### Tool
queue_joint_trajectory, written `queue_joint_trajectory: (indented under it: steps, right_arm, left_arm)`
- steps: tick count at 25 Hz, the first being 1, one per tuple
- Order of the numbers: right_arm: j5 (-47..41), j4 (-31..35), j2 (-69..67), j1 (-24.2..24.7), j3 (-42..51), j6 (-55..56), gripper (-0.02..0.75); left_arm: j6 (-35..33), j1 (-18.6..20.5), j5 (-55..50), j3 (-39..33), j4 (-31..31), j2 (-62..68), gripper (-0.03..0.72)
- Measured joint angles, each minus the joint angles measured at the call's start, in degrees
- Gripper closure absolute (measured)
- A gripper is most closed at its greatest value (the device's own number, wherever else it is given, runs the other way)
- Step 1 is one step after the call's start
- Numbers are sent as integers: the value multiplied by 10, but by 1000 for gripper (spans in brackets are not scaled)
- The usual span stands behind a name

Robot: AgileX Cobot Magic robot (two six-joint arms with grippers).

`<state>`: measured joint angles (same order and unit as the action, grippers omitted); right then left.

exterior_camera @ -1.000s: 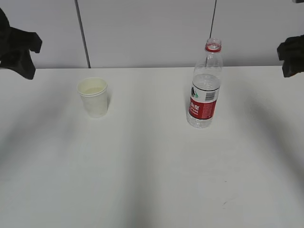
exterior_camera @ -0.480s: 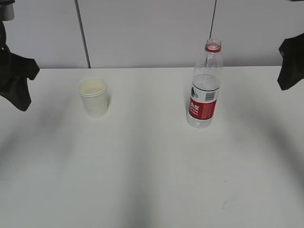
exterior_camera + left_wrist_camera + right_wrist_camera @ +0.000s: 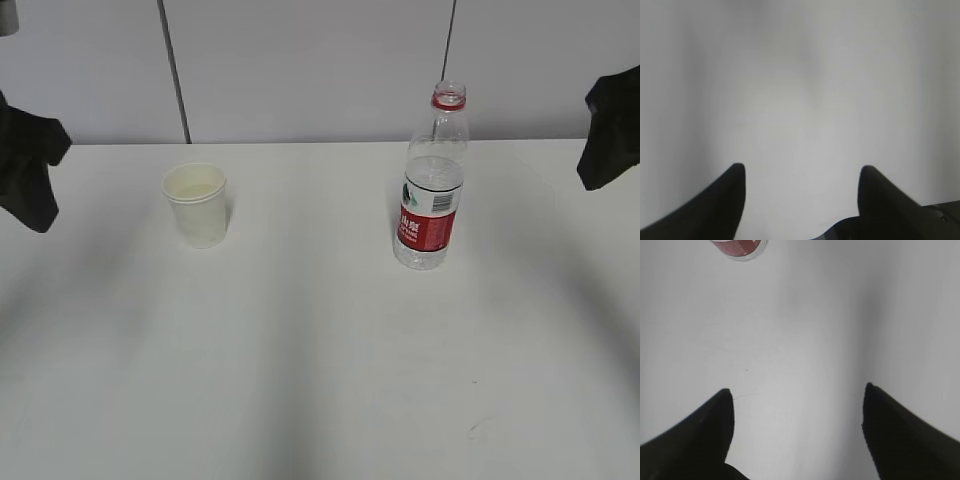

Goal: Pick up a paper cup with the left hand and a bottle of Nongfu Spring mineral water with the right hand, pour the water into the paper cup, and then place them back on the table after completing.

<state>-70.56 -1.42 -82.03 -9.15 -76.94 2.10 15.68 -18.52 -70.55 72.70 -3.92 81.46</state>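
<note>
A plain indoor test or laboratory setting is shown. A large white tabletop (image 3: 320,360) is set against a pale grey panelled wall (image 3: 310,70), whose panels are divided by two dark vertical seams (image 3: 174,72). No domestic or shop furnishings are seen. Only two items are laid out on the bare surface, well apart: a paper cup (image 3: 197,204) and an uncapped water bottle (image 3: 432,180) with a red label. Black robot arm parts (image 3: 28,165) are seen at both side edges.
</note>
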Motion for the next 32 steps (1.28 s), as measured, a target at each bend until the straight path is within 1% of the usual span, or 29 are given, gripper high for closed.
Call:
queue_joint_trajectory:
  steps: [4,12,23,28,32]
  right_arm:
    - [0,2,42,0,25,-5,146]
    - [-4,14,172,0,131,-6,147]
    - [-11,23,401,0,252,-8,147]
    - [-14,14,509,0,297,-9,148]
    - [-16,4,588,0,335,-21,148]
  left_arm:
    - [-12,0,-2,-30,-5,-59,251]
    - [-21,0,-6,-112,-7,-214,251]
    - [-21,0,-15,-241,-7,-453,251]
    - [-21,0,-19,-301,-7,-565,251]
    - [-27,0,-21,-332,-5,-652,251]
